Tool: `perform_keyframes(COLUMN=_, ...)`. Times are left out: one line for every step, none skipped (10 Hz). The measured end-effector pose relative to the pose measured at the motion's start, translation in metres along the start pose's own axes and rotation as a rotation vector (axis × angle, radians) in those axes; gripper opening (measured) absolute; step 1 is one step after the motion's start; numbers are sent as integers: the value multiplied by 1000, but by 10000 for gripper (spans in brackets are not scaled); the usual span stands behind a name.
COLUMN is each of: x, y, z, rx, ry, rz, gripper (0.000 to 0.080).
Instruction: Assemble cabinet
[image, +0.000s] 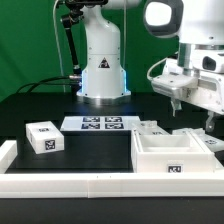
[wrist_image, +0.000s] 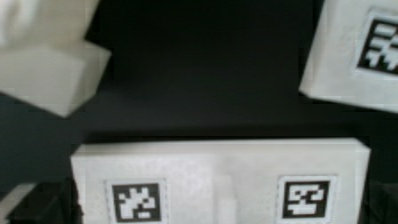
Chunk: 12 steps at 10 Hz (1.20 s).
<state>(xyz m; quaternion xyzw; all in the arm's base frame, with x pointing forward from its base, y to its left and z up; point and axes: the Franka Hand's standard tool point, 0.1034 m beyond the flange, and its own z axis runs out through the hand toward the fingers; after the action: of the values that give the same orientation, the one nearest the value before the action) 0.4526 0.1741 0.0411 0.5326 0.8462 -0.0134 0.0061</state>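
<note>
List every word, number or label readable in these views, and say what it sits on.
No words or numbers can be read in either view.
Marker board, small block, open frame: square black-and-white patterns only, no text.
Glowing mark on the arm's base: too blurred to read.

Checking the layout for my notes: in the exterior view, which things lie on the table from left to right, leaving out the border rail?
small tagged block → marker board → open boxy cabinet frame
</note>
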Motion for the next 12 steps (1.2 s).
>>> perform_keyframes(x=5, y=0, z=3, rx=4, ry=6, rz=-7, gripper=797)
perform_keyframes(x=10, y=-1, z=6, rx=9, ry=11, rz=-12, gripper=797)
perform_keyframes(x=14, y=-2, z=9, rx=12, ry=17, rz=-16, gripper=797)
perform_keyframes(x=17, y=-5, z=13, rx=20, ry=23, rz=-17, gripper=797)
perform_keyframes(x=19, y=-7, z=17, rx=27, ry=26, rz=-16, gripper=797)
perform_keyframes(x=19, y=-8, z=19, rx=32, ry=28, rz=-15, gripper=797)
perform_keyframes(x=21, y=-10, z=22, rx=38, ry=31, rz=-10, gripper=797)
perform_keyframes(x=21, y=-11, z=24, rx=42, ry=33, rz=-9, gripper=797)
perform_keyframes(x=22, y=-12, z=26, rx=46, ry=34, rz=-7, gripper=797)
perform_keyframes(x=23, y=-12, z=27, rx=48, ry=35, rz=-7, gripper=698)
perform_keyframes(x=23, y=-13, z=27, rx=49, ry=35, rz=-7, gripper=698)
perform_keyframes(x=23, y=-13, z=27, rx=49, ry=35, rz=-6, gripper=496)
